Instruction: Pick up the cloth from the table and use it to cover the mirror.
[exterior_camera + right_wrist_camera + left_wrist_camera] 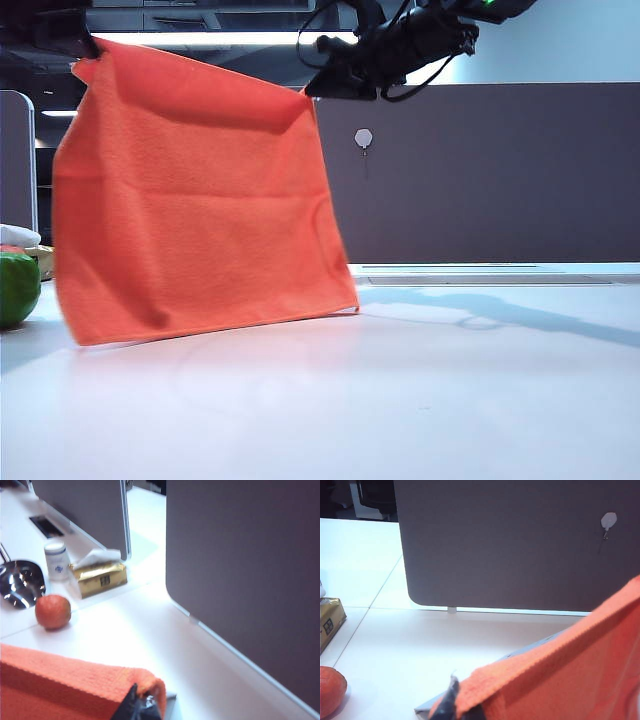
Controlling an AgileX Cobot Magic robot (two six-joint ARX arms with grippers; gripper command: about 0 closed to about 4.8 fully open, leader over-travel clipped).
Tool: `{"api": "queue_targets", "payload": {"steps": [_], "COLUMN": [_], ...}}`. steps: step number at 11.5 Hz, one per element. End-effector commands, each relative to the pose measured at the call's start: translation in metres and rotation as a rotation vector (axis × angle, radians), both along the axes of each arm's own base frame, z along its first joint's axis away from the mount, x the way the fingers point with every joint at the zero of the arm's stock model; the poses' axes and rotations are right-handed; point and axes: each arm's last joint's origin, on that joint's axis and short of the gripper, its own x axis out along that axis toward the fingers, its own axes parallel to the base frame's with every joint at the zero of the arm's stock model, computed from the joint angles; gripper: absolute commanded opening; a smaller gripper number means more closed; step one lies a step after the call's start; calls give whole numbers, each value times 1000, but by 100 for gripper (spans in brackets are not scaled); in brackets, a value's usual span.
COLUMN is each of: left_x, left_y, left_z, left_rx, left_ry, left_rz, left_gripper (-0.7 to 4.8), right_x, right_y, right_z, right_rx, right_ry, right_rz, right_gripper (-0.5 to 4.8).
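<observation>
Cloth (195,200) hanging as a bright orange sheet above the table (420,400), stretched between two raised corners, lower hem at or just above the white surface. Soft, light, fuzzy microfibre by the look: no stiffness, sagging between the holds, likely to cling rather than slide, nothing fragile. Best held just as now, by the two top corners, keeping the top edge taut enough to drape.

Left gripper (451,705) clenched on the upper left corner, high on the left of the exterior view. Right gripper (142,704) clenched on the upper right corner, high near the middle, under its dark arm.

Mirror (520,652) showing only as a pale grey edge just behind the cloth in the left wrist view; otherwise hidden by the sheet, so exact tilt impossible to tell.

Dark partition wall (480,170) across the far side with a small white hook (363,137). Green round object (18,288) on the left edge. Orange fruit (52,611), gold tissue box (98,578), white jar (55,560) and metal bowl (20,582) further left, well apart from the cloth. Nothing seen blocking the drape.
</observation>
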Motion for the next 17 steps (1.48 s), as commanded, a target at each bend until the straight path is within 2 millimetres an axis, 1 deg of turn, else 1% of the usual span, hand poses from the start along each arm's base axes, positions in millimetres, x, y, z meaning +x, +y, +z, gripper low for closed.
{"api": "queue_targets", "payload": {"steps": [1, 3, 4, 5, 7, 9, 11, 12, 13, 16, 17], "left_x": [2, 5, 10, 13, 15, 20, 33, 35, 35, 36, 37], "left_y": [0, -2, -2, 4, 12, 18, 17, 16, 15, 15, 15], "left_z": [1, -2, -7, -5, -2, -4, -19, -22, -23, -24, -25], "left_rx": [-1, 2, 10, 2, -10, -10, -44, -42, -41, -40, -38], "left_ry": [-7, 6, 23, 5, -20, -11, 46, 57, 58, 63, 69], "left_rz": [11, 11, 56, 104, 119, 105, 63, 46, 45, 46, 46], "left_gripper": [-6, -6, -6, -6, -6, -6, -6, -6, -6, -6, -6], "right_x": [0, 7, 19, 19, 23, 27, 35, 37, 38, 38, 39], "right_y": [0, 3, 11, 18, 19, 20, 23, 24, 24, 24, 23], "right_z": [11, 4, 3, 4, -3, -6, -4, -8, -11, -12, -14], "right_rx": [18, 15, 16, 19, 16, 14, 17, 11, 4, -3, -16], "right_ry": [-55, -46, -34, -44, -38, -40, -48, -39, -25, -27, -12], "right_rz": [-30, -30, -23, -29, -30, -55, -63, -72, -79, -85, -119], "right_gripper": [-1, -1, -1, -1, -1, -1, -1, -1, -1, -1, -1]}}
